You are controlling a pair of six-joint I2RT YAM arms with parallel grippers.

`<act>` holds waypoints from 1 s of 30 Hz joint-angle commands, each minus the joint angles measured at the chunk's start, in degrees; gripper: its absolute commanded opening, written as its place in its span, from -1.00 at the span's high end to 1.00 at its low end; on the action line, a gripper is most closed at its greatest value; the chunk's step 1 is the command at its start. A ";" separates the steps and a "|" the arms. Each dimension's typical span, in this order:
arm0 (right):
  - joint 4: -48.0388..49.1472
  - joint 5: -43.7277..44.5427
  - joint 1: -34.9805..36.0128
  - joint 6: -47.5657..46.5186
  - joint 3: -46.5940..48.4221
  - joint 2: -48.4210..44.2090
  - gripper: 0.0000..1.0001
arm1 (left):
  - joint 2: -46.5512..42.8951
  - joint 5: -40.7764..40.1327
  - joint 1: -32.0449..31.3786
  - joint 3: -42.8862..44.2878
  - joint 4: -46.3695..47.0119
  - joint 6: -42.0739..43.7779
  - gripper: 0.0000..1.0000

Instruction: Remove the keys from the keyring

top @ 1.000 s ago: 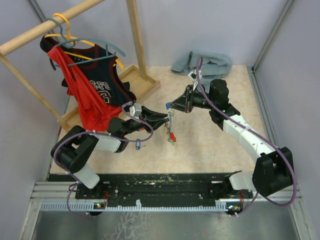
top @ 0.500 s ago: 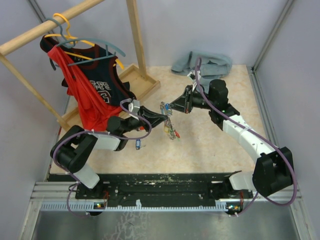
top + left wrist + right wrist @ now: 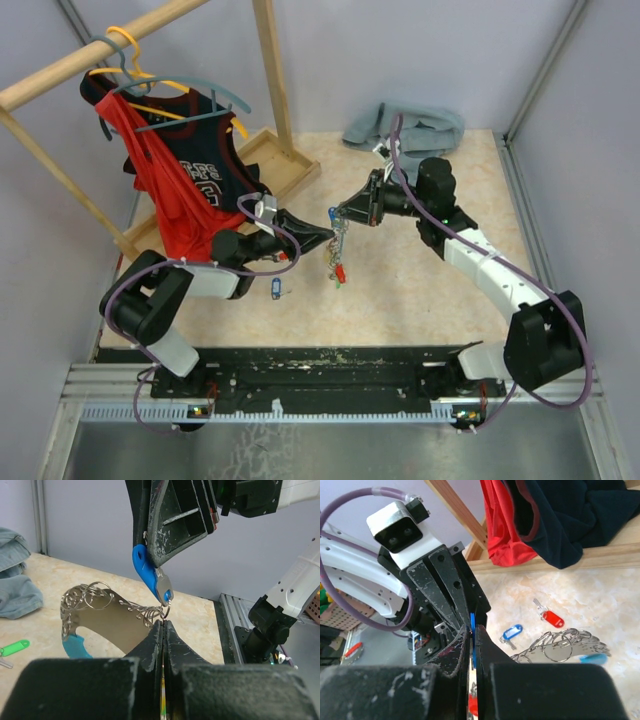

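The silvery keyring (image 3: 338,245) hangs in mid-air between both arms, a bunch of small loops (image 3: 97,596) with a light blue tag (image 3: 75,646) and a red tag (image 3: 341,271) dangling. From the right, my right gripper (image 3: 339,213) is shut on a blue-headed key (image 3: 146,569) whose metal end links to the ring. My left gripper (image 3: 164,623) comes from the left, its fingers pressed together on a small loop of the keyring just under that key. In the right wrist view the blue key (image 3: 473,625) shows as a thin edge between the right gripper (image 3: 473,630) fingers.
Loose tagged keys lie on the table: a blue one (image 3: 277,289), a red one (image 3: 551,617) and a green one (image 3: 13,647). A wooden rack (image 3: 270,70) with red and dark jerseys (image 3: 180,190) stands at the left. Folded jeans (image 3: 410,128) lie at the back.
My left gripper has closed from partly open onto the keyring. The hanging bunch swung slightly and settled back. The right gripper kept its hold on the blue key.
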 commanded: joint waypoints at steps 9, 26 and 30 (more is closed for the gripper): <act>7.81 -2.73 0.82 3.89 1.44 0.12 1.00 | -0.25 1.17 0.35 -1.00 13.42 1.89 1.00; -1.64 0.25 1.93 -5.60 4.53 -0.26 1.00 | -5.93 0.39 0.62 -4.34 13.42 4.70 0.35; -2.16 0.09 2.26 -6.33 4.70 -0.31 1.00 | -5.95 -3.05 0.65 -3.22 13.42 1.98 0.04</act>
